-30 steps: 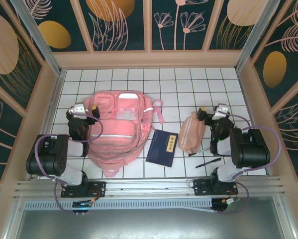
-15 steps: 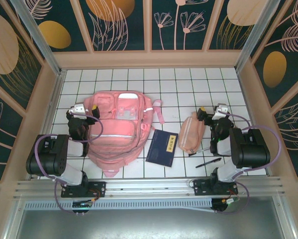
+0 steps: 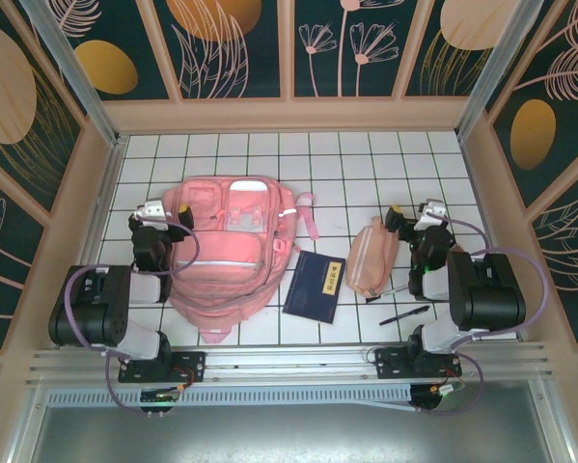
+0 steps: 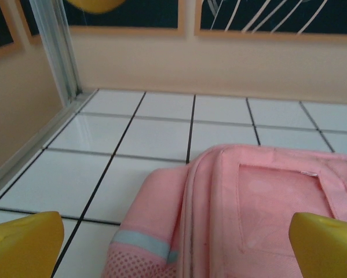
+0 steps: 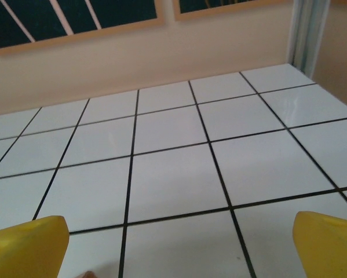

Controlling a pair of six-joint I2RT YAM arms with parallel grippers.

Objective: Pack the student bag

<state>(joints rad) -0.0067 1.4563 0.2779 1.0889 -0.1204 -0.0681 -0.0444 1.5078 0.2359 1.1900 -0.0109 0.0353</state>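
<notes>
While my left jaws stand spread wide, their yellow fingertips (image 4: 24,243) at the lower corners of the left wrist view, the student bag (image 3: 226,246) lies flat at centre left of the top view on the white tiled worktop (image 3: 366,164). Its pink edge and a pale stripe (image 4: 141,243) show between those fingertips. My right jaws are spread too, their tips (image 5: 25,246) at the lower corners of the right wrist view, above bare tiles. Just right of the bag lies a dark blue notebook (image 3: 313,285); its yellow label (image 3: 333,271) carries writing too small to read. A peach pouch (image 3: 371,258) lies beside the notebook, and a black pen (image 3: 404,314) lies toward the lower right.
</notes>
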